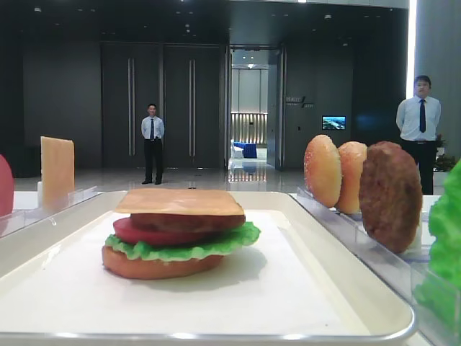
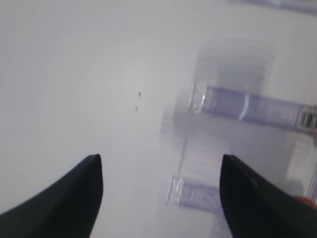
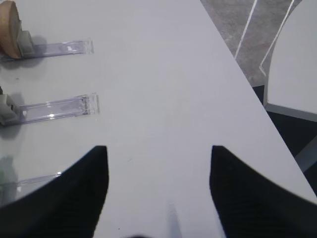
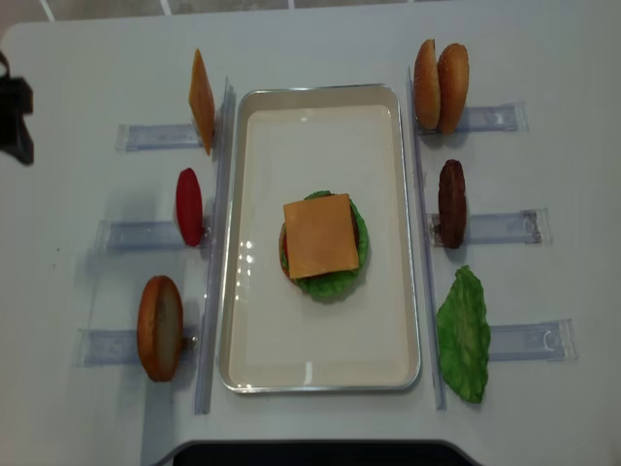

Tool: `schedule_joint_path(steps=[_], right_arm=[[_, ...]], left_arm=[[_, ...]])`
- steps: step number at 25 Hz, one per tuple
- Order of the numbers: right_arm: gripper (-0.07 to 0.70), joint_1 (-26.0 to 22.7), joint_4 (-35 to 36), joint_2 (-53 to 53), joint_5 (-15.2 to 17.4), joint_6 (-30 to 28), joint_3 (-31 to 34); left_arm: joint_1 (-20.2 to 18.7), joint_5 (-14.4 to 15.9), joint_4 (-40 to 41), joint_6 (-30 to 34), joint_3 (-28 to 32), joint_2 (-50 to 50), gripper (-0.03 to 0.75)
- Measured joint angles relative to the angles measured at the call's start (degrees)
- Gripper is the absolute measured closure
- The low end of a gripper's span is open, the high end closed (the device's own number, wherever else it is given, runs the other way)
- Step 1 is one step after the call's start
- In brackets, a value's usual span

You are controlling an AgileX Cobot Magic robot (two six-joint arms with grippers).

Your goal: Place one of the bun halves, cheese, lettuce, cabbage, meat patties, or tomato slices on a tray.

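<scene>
The cream tray (image 4: 254, 243) lies in the middle of the table. On it stands a stack: bun half (image 1: 155, 265) at the bottom, lettuce (image 1: 180, 248), tomato slice (image 1: 137, 232), meat patty (image 1: 189, 221), and cheese (image 4: 320, 235) on top. In the racks stand another cheese slice (image 4: 201, 101), a tomato slice (image 4: 189, 206) and a bun half (image 4: 160, 327) on the left, two bun halves (image 4: 440, 85), a patty (image 4: 451, 204) and lettuce (image 4: 464, 335) on the right. My left gripper (image 2: 161, 157) is open over bare table by the rack ends. My right gripper (image 3: 157, 148) is open and empty.
Clear acrylic racks (image 4: 485, 118) stick out on both sides of the tray. The table's right edge (image 3: 247, 79) runs close to my right gripper, with floor and another white table beyond. Two people stand in the background (image 1: 152, 143).
</scene>
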Motion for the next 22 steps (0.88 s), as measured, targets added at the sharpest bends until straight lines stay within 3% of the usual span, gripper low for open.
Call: schedule_joint_path(steps=[6, 11, 17, 22], right_arm=[[0.205, 0.0, 0.0, 0.0, 0.0, 0.0, 0.0], [0.205, 0.0, 0.0, 0.0, 0.0, 0.0, 0.0], [0.205, 0.0, 0.0, 0.0, 0.0, 0.0, 0.0], [0.205, 0.0, 0.0, 0.0, 0.0, 0.0, 0.0]], left_arm=[[0.0, 1.8, 1.0, -2.5, 21.0, -23.3, 0.16], [0.0, 2.7, 1.3, -2.7, 32.2, -43.7, 0.164], [0.0, 4.1, 1.3, -0.3, 35.8, -67.8, 0.167], [0.0, 5.0, 1.2, 2.3, 35.8, -78.5, 0.174]])
